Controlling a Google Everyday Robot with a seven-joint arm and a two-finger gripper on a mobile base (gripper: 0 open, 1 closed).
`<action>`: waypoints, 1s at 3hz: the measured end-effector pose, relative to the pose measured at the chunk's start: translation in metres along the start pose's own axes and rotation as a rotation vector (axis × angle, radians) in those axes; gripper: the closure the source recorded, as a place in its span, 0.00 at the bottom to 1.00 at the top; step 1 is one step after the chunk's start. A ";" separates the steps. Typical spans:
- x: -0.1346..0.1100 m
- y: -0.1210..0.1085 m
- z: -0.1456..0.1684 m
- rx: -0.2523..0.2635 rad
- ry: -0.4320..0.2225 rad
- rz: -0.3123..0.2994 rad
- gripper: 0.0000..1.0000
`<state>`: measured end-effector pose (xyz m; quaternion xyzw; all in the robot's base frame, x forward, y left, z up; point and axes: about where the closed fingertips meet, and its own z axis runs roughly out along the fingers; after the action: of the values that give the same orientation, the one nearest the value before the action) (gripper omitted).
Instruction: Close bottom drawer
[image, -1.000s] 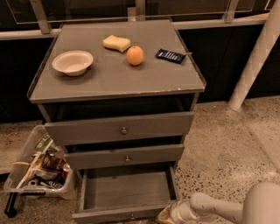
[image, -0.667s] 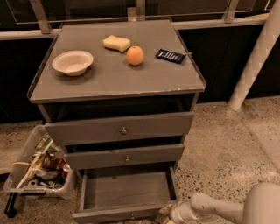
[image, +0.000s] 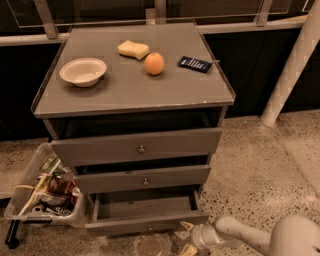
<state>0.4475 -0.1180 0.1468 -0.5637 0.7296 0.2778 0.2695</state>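
Currently: bottom drawer (image: 145, 223), lowest of three in grey cabinet (image: 135, 95), pulled out, plain inside showing. Gripper (image: 187, 238) low near the floor, just beside the drawer front's right corner, fingers spread, holding nothing. Cabinet top: bowl (image: 83, 71), sponge (image: 133, 49), orange (image: 154, 63).

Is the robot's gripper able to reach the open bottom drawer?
Probably yes. The gripper sits low beside the front corner of the grey wooden bottom drawer, with nothing between them.

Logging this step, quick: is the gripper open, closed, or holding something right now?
Gripper: low by the front right corner of the pulled-out bottom drawer; open, holding nothing.
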 end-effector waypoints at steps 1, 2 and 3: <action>-0.004 -0.031 0.015 -0.002 -0.053 0.017 0.37; -0.014 -0.068 0.017 0.028 -0.068 0.010 0.61; -0.018 -0.083 0.009 0.056 -0.062 0.006 0.84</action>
<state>0.5328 -0.1168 0.1453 -0.5448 0.7301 0.2754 0.3070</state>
